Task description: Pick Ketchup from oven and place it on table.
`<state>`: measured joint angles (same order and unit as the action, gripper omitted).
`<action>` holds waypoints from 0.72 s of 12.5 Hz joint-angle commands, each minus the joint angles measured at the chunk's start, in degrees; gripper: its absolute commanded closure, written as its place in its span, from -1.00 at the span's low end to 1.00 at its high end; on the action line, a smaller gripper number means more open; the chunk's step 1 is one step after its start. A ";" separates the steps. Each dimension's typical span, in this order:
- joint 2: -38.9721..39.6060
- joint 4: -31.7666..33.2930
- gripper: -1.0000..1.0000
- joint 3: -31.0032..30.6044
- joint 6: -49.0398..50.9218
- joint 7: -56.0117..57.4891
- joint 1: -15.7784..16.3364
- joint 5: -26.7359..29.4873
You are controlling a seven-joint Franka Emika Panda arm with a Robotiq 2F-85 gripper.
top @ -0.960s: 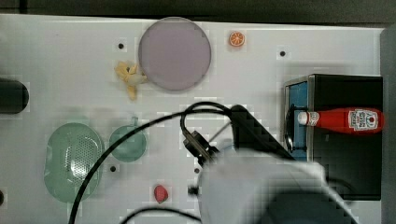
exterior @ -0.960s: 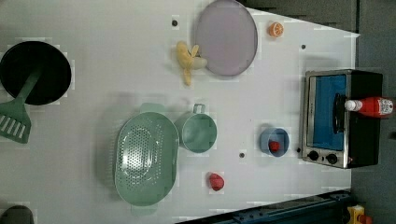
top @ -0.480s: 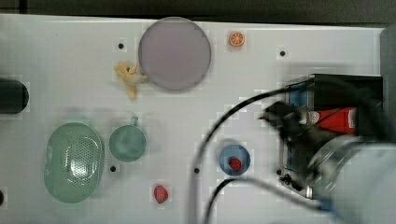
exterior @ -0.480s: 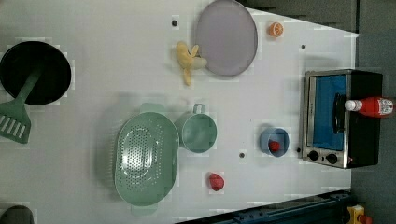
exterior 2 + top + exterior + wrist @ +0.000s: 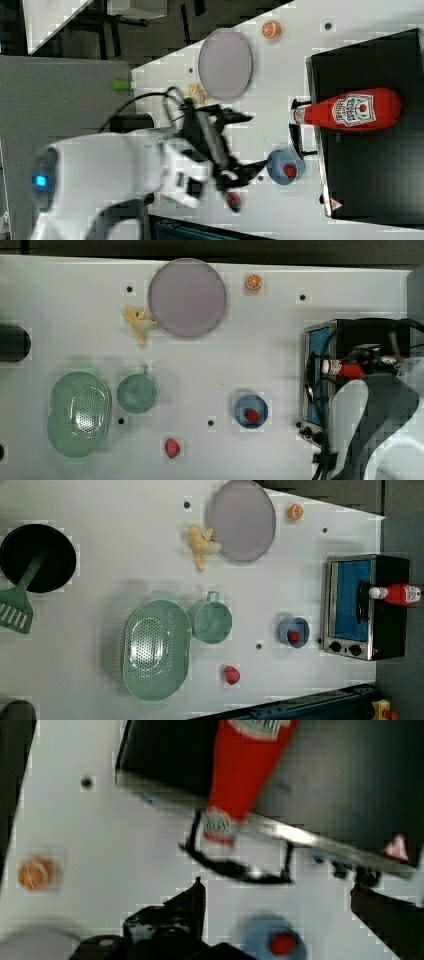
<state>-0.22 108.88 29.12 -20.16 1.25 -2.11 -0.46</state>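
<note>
Gripper (image 5: 277,887) spread wide, both dark fingers (image 5: 192,902) well apart, nothing held between them. Same in the right view: gripper (image 5: 245,144) gaping over the table (image 5: 300,45), short of the oven (image 5: 370,175), not touching the ketchup (image 5: 350,111).

Just beyond the fingers in the wrist view, a blue bowl (image 5: 272,940) with a small red fruit inside, then the oven's dark handle (image 5: 235,867) and silver front edge.

Ketchup (image 5: 247,765) lying flat on its side on the oven's black top (image 5: 175,750), not upright. Long axis square to the oven's front, white cap toward the door side and jutting past the front edge above the handle, base toward the back. Cap to the top view's left (image 5: 345,367), to the left view's left (image 5: 397,594), to the right view's left as well.

Farther off on the table (image 5: 260,345): blue bowl (image 5: 251,411) near the oven (image 5: 360,332), a loose red strawberry (image 5: 172,447), a green cup (image 5: 136,393) beside a green colander (image 5: 79,412), a banana (image 5: 138,324) touching a round purple plate (image 5: 186,297), an orange slice (image 5: 253,281) near the far edge.
</note>
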 commanded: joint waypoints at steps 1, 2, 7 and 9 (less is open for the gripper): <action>1.82 -2.64 -1.00 2.28 -3.94 -2.18 -0.17 -0.09; 4.08 -3.40 -1.00 3.33 -4.99 -2.18 -0.21 -0.01; 14.80 -7.44 -1.00 7.81 -10.68 -2.18 -1.46 6.29; 18.39 -7.82 -1.00 8.07 -12.09 -2.18 -2.31 12.11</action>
<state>17.14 101.95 36.34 -32.54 1.25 -2.79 10.26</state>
